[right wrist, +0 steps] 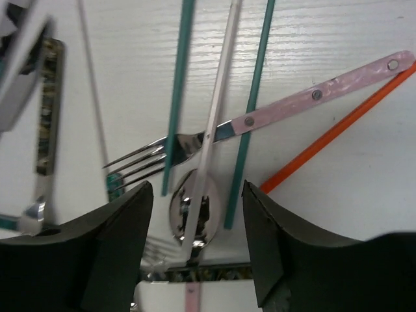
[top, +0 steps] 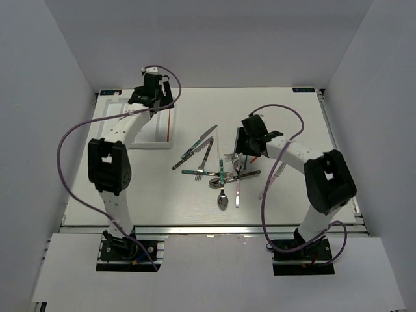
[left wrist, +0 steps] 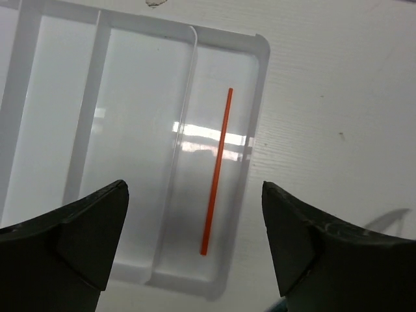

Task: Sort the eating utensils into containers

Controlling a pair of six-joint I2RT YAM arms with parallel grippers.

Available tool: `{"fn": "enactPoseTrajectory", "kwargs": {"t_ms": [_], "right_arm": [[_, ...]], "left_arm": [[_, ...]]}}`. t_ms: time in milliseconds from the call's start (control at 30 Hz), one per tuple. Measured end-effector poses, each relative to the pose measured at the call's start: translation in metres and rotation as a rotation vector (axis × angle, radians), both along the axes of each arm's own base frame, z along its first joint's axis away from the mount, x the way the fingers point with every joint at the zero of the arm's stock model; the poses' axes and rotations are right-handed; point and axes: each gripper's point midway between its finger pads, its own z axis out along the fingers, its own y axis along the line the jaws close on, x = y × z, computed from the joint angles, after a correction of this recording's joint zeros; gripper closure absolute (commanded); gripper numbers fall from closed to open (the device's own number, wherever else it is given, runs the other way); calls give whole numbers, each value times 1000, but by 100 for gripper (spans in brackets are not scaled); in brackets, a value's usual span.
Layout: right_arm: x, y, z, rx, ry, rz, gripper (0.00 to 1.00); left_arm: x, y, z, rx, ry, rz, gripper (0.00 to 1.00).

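The white cutlery tray (top: 156, 145) lies at the back left. My left gripper (top: 151, 92) hovers open over its rightmost compartment, where one red-orange chopstick (left wrist: 216, 172) lies alone, clear of both fingers; the tray's corner rim (left wrist: 263, 52) shows above it. The other utensils (top: 221, 174) are heaped mid-table. My right gripper (top: 245, 148) is low over the heap and open. In the right wrist view its jaws straddle a pale pink chopstick (right wrist: 218, 97), a spoon bowl (right wrist: 187, 209) and a teal chopstick (right wrist: 255, 97). A pink-handled fork (right wrist: 312, 95) and an orange chopstick (right wrist: 338, 130) cross nearby.
Two knives (top: 198, 144) lie apart to the left of the heap. Purple cables (top: 64, 146) loop beside each arm. White walls close in the table on three sides. A dark patterned handle (right wrist: 47, 97) lies left of the right gripper's jaws.
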Motion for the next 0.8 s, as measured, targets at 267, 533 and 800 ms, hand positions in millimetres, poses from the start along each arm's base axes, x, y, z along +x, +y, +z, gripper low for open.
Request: {"fn": "enactPoseTrajectory", "kwargs": {"t_ms": [267,533,800], "right_arm": [[1,-5,-46,-69,102,-33,50],[9,3,-43,-40,88,-35,68],[7,5,-58,-38,125,-49,88]], "left_arm": [[-104,-1,98,-267,-177,25,2],[-156,-12,89,-401,-185,-25,2],[-163,-19,59,-420,-97,-38,2]]}}
